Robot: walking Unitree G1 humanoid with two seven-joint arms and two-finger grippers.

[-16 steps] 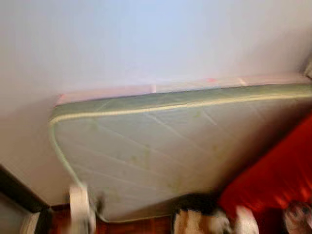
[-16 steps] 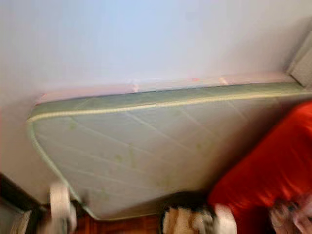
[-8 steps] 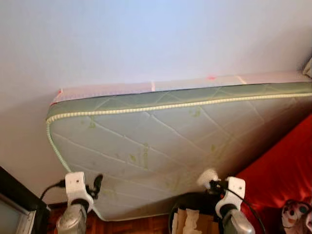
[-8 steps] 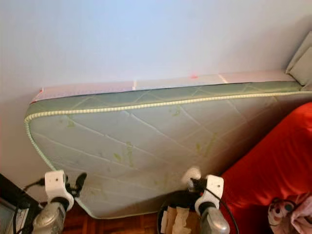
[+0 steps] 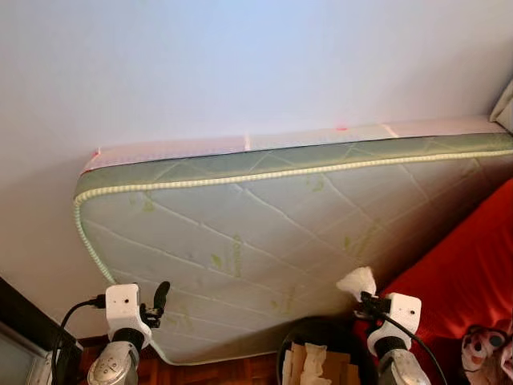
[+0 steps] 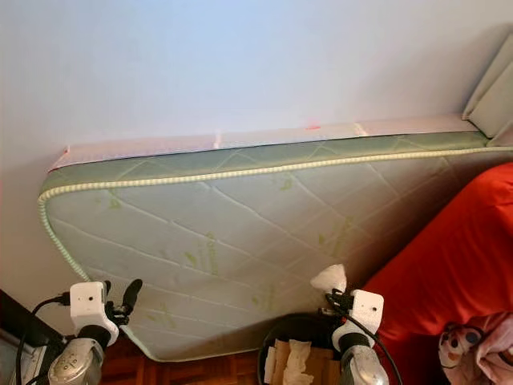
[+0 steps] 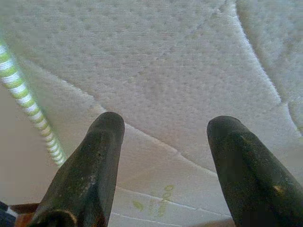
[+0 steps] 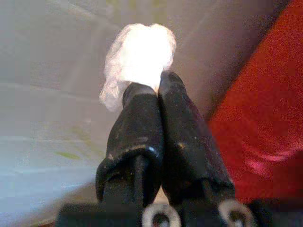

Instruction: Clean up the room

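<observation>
At right gripper (image 8: 158,94) tips: fingers clamped on tissue wad (image 8: 138,59), sticking straight out past them toward mattress (image 5: 264,241). Left gripper (image 7: 163,127) fingers apart.

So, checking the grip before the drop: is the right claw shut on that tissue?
Shut. The right claw has both fingers pressed together with the tissue pinched at their tips.

Green-patterned mattress (image 5: 264,241) leaning against pale wall (image 5: 240,64), red cover (image 5: 473,281) beside it, wooden floor (image 5: 224,373)
</observation>
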